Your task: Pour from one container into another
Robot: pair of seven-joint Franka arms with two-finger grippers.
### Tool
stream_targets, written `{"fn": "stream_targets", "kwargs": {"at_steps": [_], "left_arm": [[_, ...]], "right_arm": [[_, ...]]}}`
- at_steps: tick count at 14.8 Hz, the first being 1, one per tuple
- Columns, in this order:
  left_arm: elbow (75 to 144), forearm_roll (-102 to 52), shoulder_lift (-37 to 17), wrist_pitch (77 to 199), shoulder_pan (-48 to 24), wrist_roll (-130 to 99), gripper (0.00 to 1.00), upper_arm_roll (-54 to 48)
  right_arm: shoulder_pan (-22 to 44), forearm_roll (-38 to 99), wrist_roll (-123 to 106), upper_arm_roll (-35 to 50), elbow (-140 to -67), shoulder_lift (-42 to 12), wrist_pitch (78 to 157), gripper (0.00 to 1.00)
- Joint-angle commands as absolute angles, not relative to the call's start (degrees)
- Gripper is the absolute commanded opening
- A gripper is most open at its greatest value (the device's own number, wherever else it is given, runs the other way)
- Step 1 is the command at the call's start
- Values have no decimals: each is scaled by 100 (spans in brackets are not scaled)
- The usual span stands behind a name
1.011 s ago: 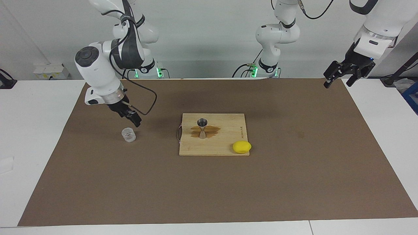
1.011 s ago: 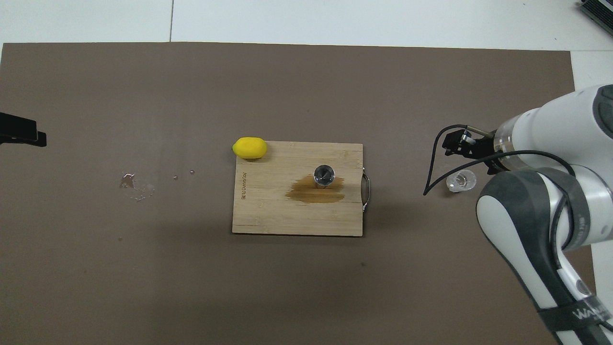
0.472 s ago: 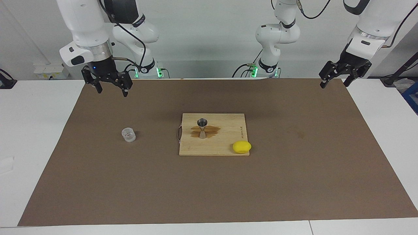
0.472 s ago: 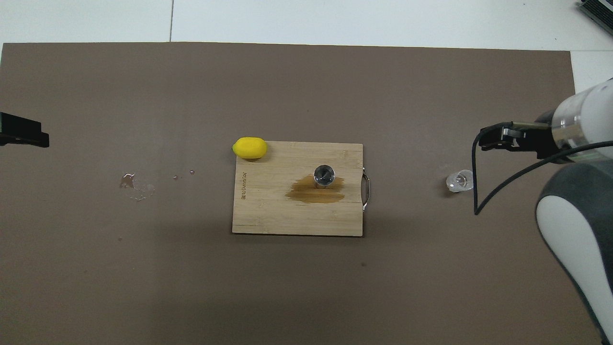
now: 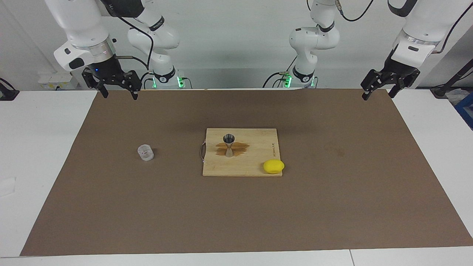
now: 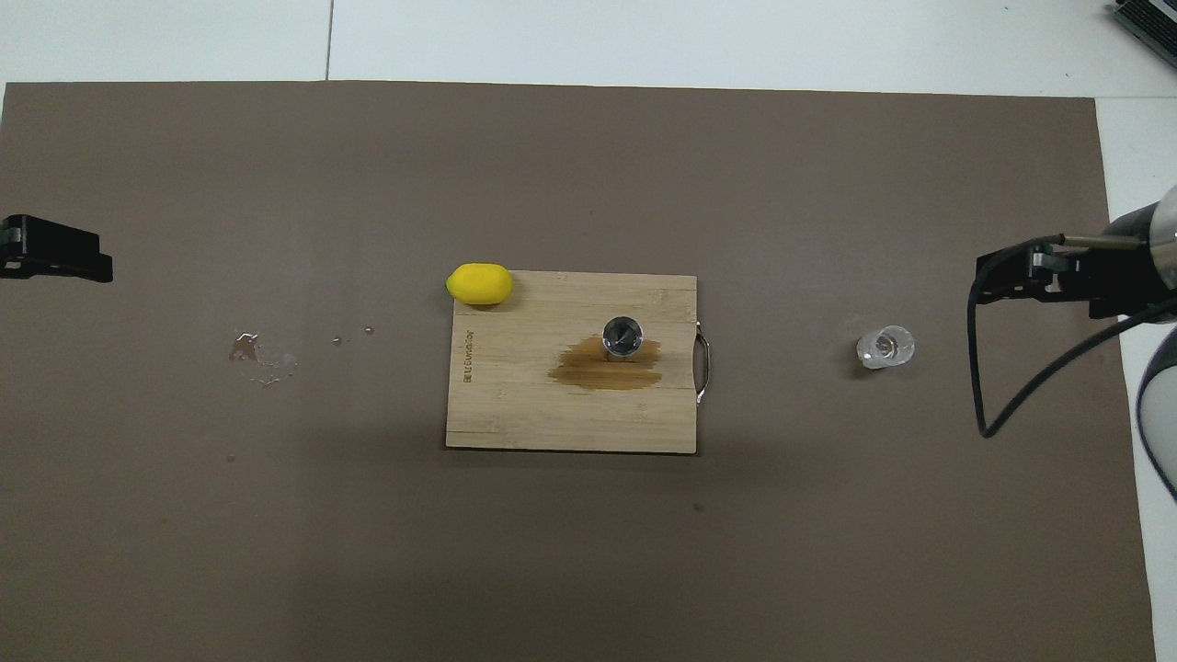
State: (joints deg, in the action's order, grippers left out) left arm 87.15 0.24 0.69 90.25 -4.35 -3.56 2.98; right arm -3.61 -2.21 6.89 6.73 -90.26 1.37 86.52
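Note:
The small clear cup (image 5: 145, 152) stands upright on the brown mat toward the right arm's end, with nothing touching it; it also shows in the overhead view (image 6: 885, 348). The steel jigger (image 5: 229, 145) stands upright on the wooden board (image 5: 240, 170), in a dark wet stain (image 6: 602, 370); it also shows in the overhead view (image 6: 622, 336). My right gripper (image 5: 119, 94) is open and empty, raised over the middle of the right arm's end of the mat, well clear of the cup. My left gripper (image 5: 377, 94) is open and empty, raised over the middle of the left arm's end of the mat.
A yellow lemon (image 5: 274, 166) lies at the board's corner farthest from the robots, toward the left arm's end. A metal handle (image 6: 704, 366) sticks out of the board's edge facing the cup. Small water drops (image 6: 262, 354) lie on the mat toward the left arm's end.
My right gripper has left the cup, risen and drawn back toward the right arm's end of the mat, turning as it went. The cup stayed put. The left gripper barely shifted.

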Motion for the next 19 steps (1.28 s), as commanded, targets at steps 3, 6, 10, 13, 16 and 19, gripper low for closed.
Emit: {"fn": "stream_targets", "kwargs": {"at_steps": [3,6,10,13,16,19], "left_arm": [[8868,220,211,9141,-483,-431,100,316],[8877,220,211,9079,-466,-439,100,316],[8903,220,237,8956,-475,-448,100,316],[8903,211,246,8886,-501,-457,100,316],[8912,211,255,8859,-492,-439,100,316],[8938,202,264,8868,-483,-448,100,316]], "right_arm": [[-431,-79,712,712,-9255,255,8771,100],[-439,-53,738,712,-9264,255,8798,100],[-440,158,852,703,-9325,290,8798,100],[-431,106,835,703,-9369,316,8807,100],[-413,-35,835,703,-9413,343,8903,100],[-422,-44,844,703,-9422,343,8938,99]]}}
